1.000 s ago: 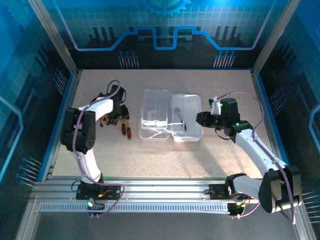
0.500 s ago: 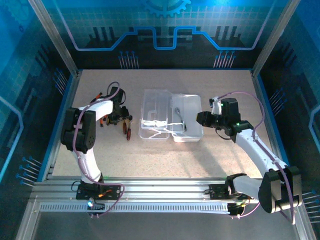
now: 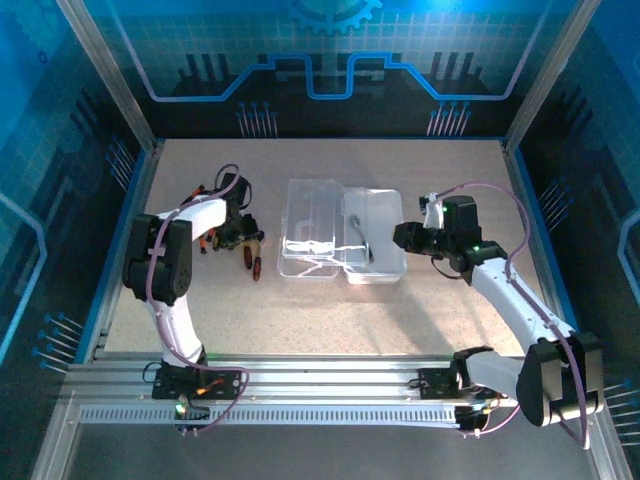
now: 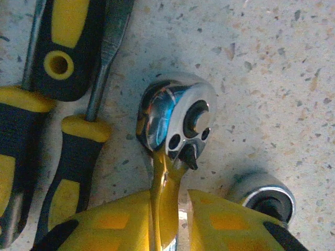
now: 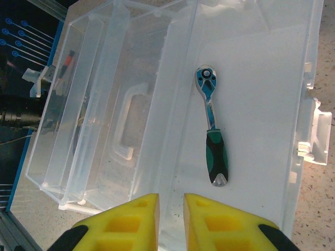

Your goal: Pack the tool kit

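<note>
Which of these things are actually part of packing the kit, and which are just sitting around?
Part of the job: clear case, green-handled ratchet inside it, chrome ratchet in the left gripper, yellow-and-black screwdrivers, socket.
Just there: table, front metal rail, blue back wall.

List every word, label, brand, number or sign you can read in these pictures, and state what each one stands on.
None can be read.
Chrome ratchet head: no marking legible.
Ratchet lying in the clear case: handle shows no readable text.
Yellow-and-black screwdriver handles: no print visible.
Back wall panel: gear and circuit graphics, no words.
</note>
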